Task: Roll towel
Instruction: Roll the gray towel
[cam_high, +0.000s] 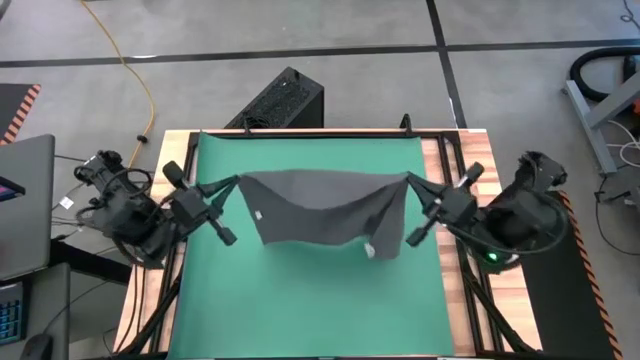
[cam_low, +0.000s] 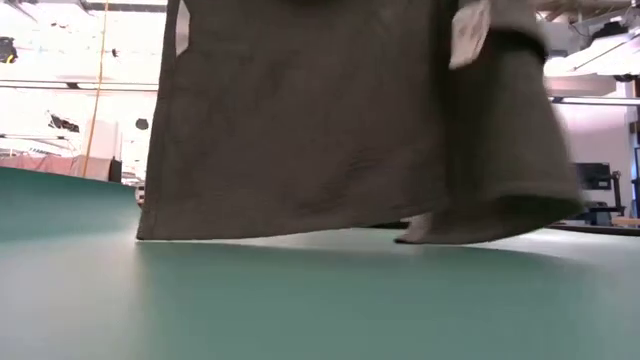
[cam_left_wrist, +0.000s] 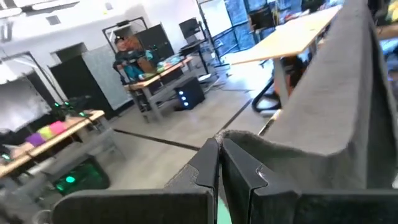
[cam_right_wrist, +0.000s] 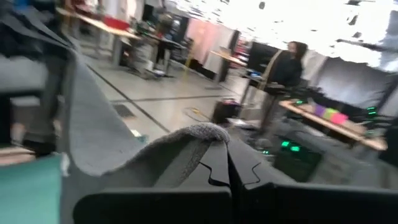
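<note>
The dark grey towel (cam_high: 325, 208) hangs spread between my two grippers above the green mat (cam_high: 300, 300). A small white tag (cam_high: 369, 250) shows at its lower edge. My left gripper (cam_high: 238, 180) is shut on the towel's upper left corner. My right gripper (cam_high: 408, 180) is shut on its upper right corner. In the low view the towel (cam_low: 330, 120) hangs down, its bottom edge (cam_low: 270, 234) at or just above the mat; I cannot tell whether it touches. My left gripper pinches the towel's upper left corner (cam_left_wrist: 231, 138) between its two fingers, coming level from the table's left. The towel hangs below and sags toward the other arm. My right gripper pinches the upper right corner (cam_right_wrist: 202, 134) between its two fingers, coming level from the table's right. The cloth folds over the fingertips and hangs below.
The green mat covers most of the wooden table (cam_high: 150, 290). A black box (cam_high: 280, 100) stands on the floor beyond the table's far edge. A person (cam_right_wrist: 287, 65) stands in the room behind, by workbenches.
</note>
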